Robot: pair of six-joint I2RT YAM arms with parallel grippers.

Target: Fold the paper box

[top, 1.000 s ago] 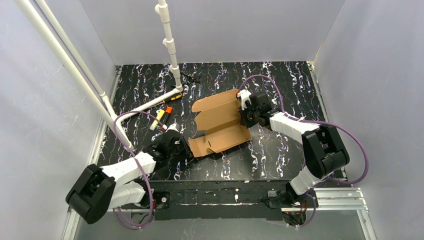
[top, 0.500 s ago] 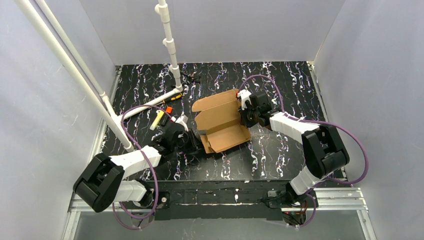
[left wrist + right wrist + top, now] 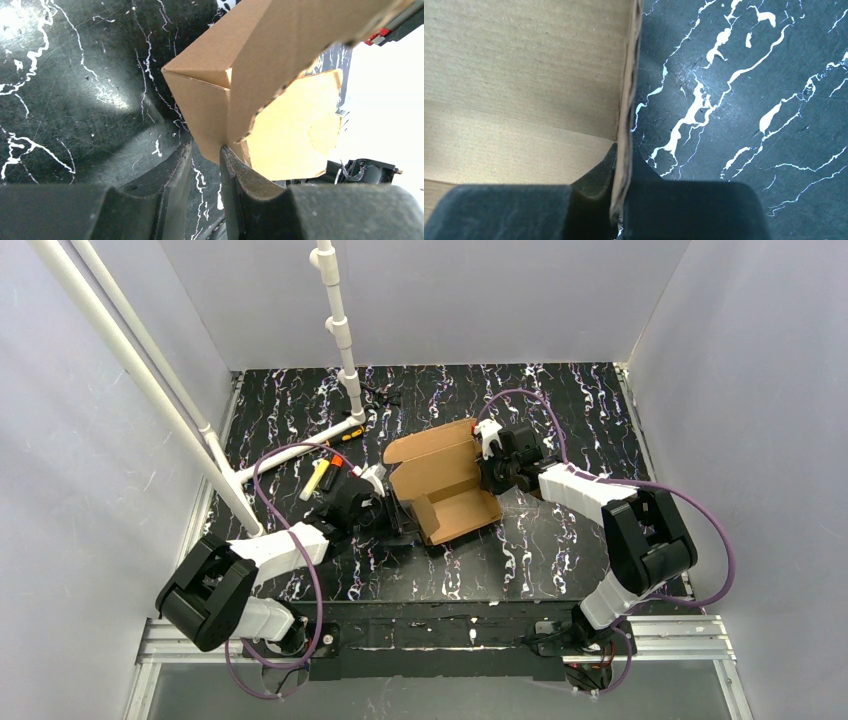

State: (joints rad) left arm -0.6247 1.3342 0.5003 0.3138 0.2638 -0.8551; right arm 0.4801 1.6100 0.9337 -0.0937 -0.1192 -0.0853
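Note:
The paper box (image 3: pixel 445 485) is brown cardboard in the middle of the table, partly folded, with its left and near walls standing up. My left gripper (image 3: pixel 395 515) is at the box's near-left corner. In the left wrist view its jaws (image 3: pixel 206 147) stand slightly open with dark table showing in the gap, and the paper box corner (image 3: pixel 200 105) touches the right fingertip (image 3: pixel 227 157). My right gripper (image 3: pixel 490 472) is at the box's right side. In the right wrist view it (image 3: pixel 621 155) is shut on the thin upright edge of the paper box (image 3: pixel 524 75).
A white pipe frame (image 3: pixel 345 350) stands at the back left, with one bar (image 3: pixel 300 448) lying on the table. A yellow marker (image 3: pixel 318 478) and a small orange-and-black marker (image 3: pixel 346 434) lie left of the box. Purple cables loop over both arms.
My left gripper moved forward and right against the box, and the left flap that lay flat now stands up. Its jaws parted a little. The right gripper has not moved.

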